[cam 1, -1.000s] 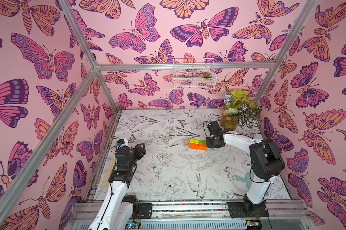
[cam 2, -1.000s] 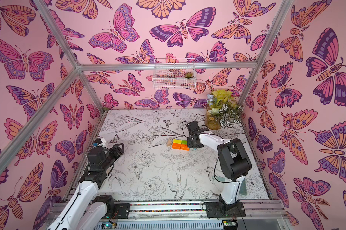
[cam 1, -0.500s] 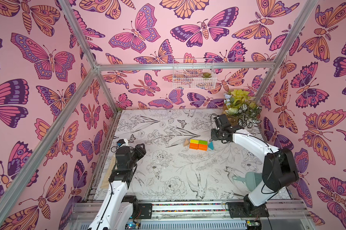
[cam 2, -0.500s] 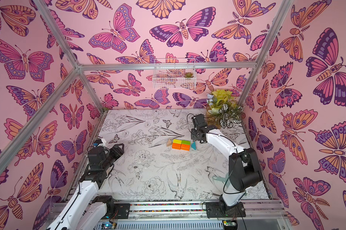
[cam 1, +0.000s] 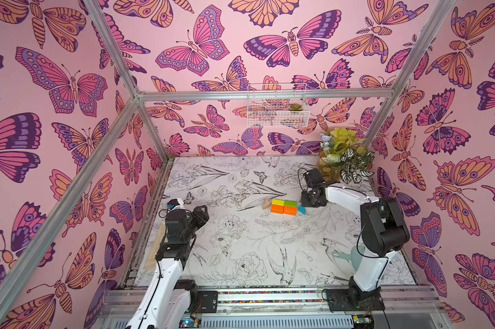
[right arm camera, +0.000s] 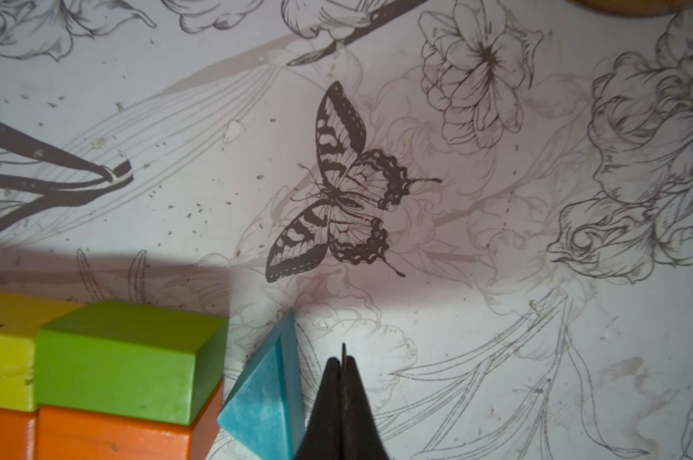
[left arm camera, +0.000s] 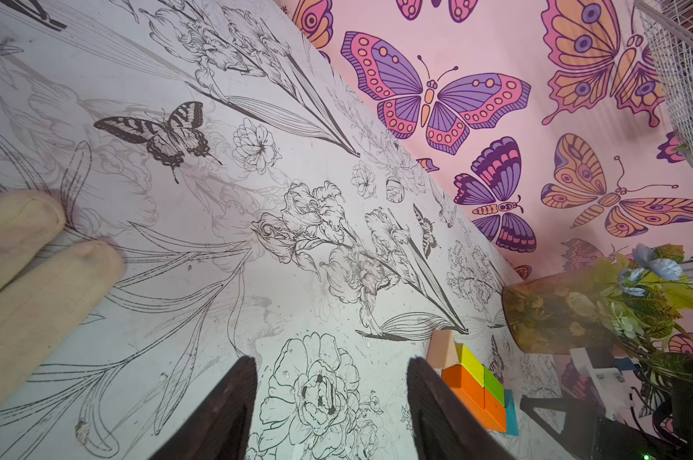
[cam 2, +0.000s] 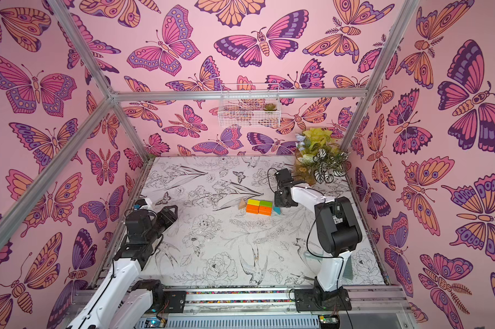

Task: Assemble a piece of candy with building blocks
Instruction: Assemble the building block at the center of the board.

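Pink butterfly walls (cam 1: 197, 51) all around me, and below, a white table (cam 1: 240, 256) printed with ink flowers and birds. Up in the far corner stands the plant (cam 1: 343, 159) in its pot, so I'll call everything off that.

Out from the plant, toward the table's middle, lies the candy (cam 1: 284, 207). The yellow brick (cam 1: 277, 202) and the green brick (cam 1: 290, 204) sit side by side along the plant's side. The two orange bricks (cam 1: 277, 209) are pressed against them on the side away from it, four bricks making one tight rectangle. The tan triangle (cam 1: 266, 204) caps the end farther from the plant, touching the yellow brick. The teal triangle (cam 1: 301, 210) sits at the end nearer the plant, tucked up to an orange brick.

My right hand (right arm camera: 342, 358) is down low between the plant and that teal triangle. Its fingers are pinched together tip to tip, with nothing in them. It's right beside the triangle, and whether it touches I can't tell.

My left hand (left arm camera: 330, 360) hangs well apart from the plant, over the opposite side of the table. Its fingers stand apart with only printed table showing between them, holding nothing.
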Robot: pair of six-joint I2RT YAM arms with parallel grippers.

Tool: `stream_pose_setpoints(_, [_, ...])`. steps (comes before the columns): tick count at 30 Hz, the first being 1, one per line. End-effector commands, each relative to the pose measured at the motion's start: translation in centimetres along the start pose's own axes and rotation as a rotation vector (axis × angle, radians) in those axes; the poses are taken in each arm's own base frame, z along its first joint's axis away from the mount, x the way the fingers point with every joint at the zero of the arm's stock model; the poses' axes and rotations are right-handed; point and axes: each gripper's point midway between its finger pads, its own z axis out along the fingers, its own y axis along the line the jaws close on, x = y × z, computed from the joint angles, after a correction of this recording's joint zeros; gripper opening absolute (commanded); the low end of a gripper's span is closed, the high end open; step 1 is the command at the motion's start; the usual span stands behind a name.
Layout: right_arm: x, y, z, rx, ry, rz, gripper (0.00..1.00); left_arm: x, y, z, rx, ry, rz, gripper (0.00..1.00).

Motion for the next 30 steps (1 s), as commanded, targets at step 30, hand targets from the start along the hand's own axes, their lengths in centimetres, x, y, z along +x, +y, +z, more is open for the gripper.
stream_pose_setpoints(30, [2.8,1.5,-1.4,-0.081,0.053,-0.008,0.00,0.6,0.4,0.0,-0.011,0.024,0.005,0.63])
